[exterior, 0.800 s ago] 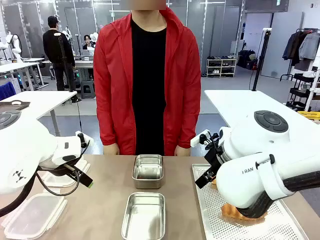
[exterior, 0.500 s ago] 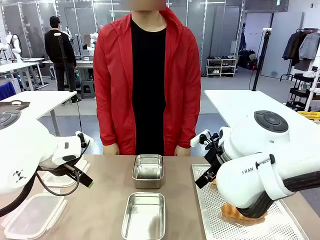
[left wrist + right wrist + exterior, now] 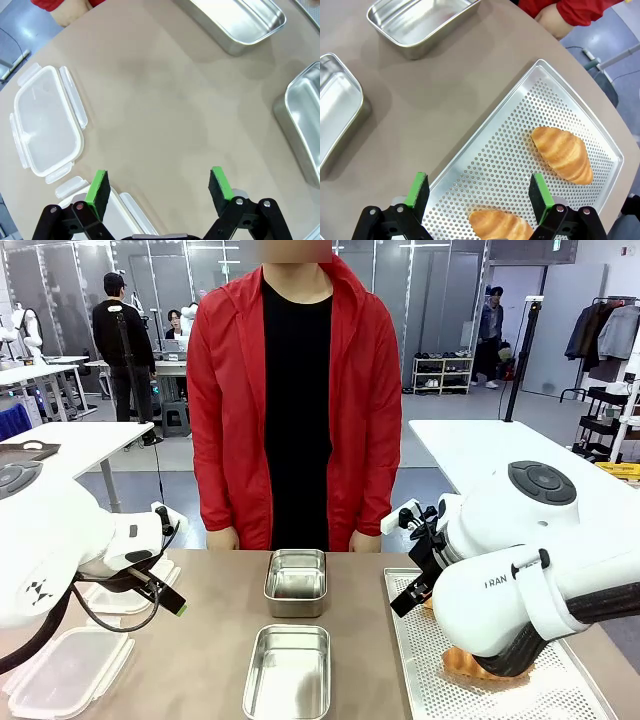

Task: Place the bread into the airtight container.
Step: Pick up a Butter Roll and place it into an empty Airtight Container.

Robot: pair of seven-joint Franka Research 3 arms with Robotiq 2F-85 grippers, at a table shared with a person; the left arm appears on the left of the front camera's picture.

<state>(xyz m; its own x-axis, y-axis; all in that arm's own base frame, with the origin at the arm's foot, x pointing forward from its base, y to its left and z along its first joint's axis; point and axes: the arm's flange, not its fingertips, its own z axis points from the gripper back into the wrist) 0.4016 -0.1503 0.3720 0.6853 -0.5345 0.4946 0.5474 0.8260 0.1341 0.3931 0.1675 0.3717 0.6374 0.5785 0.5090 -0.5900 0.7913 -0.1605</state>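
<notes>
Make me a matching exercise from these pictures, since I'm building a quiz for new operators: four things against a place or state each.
Column one:
1. croissant
2. lid
3. far container
4. right gripper

Column two:
A. open, over the tray's near part
B. empty, shiny steel
C. lying on the perforated tray
D. clear plastic, lying flat at the robot's left

Pairs: 1-C, 2-D, 3-B, 4-A
</notes>
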